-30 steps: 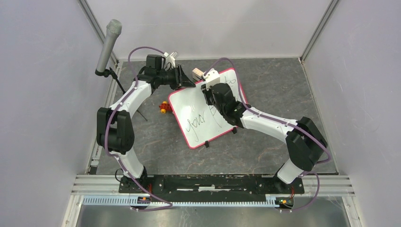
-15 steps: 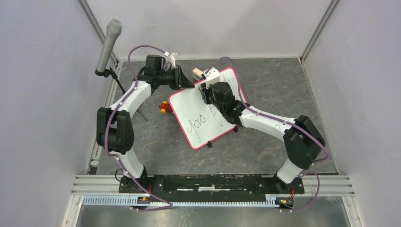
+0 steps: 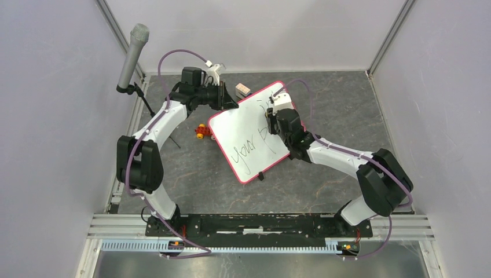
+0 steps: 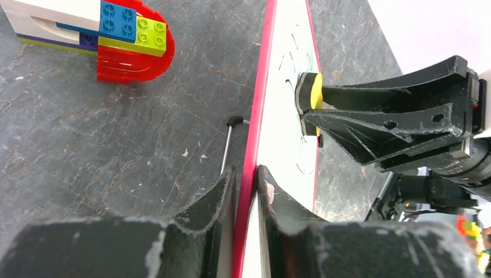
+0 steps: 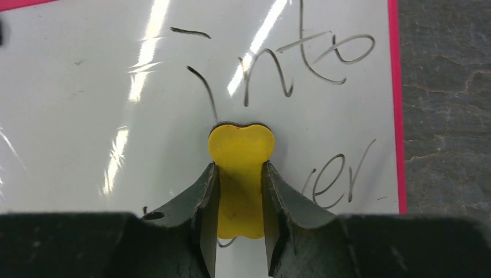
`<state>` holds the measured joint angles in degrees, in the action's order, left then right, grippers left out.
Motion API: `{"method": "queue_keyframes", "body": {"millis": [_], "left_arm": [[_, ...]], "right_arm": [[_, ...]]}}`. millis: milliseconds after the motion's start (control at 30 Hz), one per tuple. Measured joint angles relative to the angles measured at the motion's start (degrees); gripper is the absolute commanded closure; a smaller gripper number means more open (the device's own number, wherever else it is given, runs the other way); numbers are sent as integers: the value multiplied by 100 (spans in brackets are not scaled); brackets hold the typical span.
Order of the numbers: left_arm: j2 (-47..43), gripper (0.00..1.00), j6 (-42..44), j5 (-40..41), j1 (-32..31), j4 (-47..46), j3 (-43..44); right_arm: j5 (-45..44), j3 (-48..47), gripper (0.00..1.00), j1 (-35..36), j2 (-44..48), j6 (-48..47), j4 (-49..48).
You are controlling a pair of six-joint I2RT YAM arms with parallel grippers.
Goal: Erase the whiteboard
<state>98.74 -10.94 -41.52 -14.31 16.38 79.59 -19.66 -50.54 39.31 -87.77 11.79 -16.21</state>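
Toy bricks (image 3: 201, 131) just beside whiteboard (image 3: 243, 121) left edge, small block (image 3: 242, 89) near its far corner; table (image 3: 347, 110) right of board passable

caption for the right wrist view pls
Jaws of the right gripper clamp a yellow eraser flat on the handwritten whiteboard

White arms (image 3: 159, 119), black joints (image 3: 142, 162), purple cables (image 3: 179, 52)
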Motion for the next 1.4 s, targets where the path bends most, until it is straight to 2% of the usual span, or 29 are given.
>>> {"method": "queue_keyframes", "body": {"millis": [167, 333, 533, 700, 733, 800, 900, 1067, 1267, 1400], "left_arm": [[-188, 98, 299, 153, -120, 55, -101], [-282, 98, 527, 184, -195, 70, -146], [-319, 98, 599, 402, -219, -74, -223], [-323, 98, 597, 492, -227, -68, -240], [-323, 96, 597, 494, -227, -68, -240], [-326, 84, 590, 474, -227, -68, -240], [-326, 63, 470, 341, -229, -52, -240], [-33, 57, -142, 247, -251, 31, 2], [717, 65, -695, 83, -275, 157, 713], [828, 85, -693, -149, -280, 103, 745]], "right_arm": [[-138, -367, 73, 531, -125, -98, 94], [149, -1123, 73, 1071, -511, -170, 33], [426, -1305, 73, 750, -688, -109, 24], [232, -616, 73, 83, -389, -98, -229], [155, -448, 73, -20, -306, -96, -243], [-39, -74, 73, -214, -116, -101, -238], [-101, 343, 73, -247, 136, -98, -260], [-9, 459, 73, -184, 411, -90, -192], [28, 26, 73, -175, 262, -140, 59], [308, -640, 73, -179, -59, -131, 85]]}}
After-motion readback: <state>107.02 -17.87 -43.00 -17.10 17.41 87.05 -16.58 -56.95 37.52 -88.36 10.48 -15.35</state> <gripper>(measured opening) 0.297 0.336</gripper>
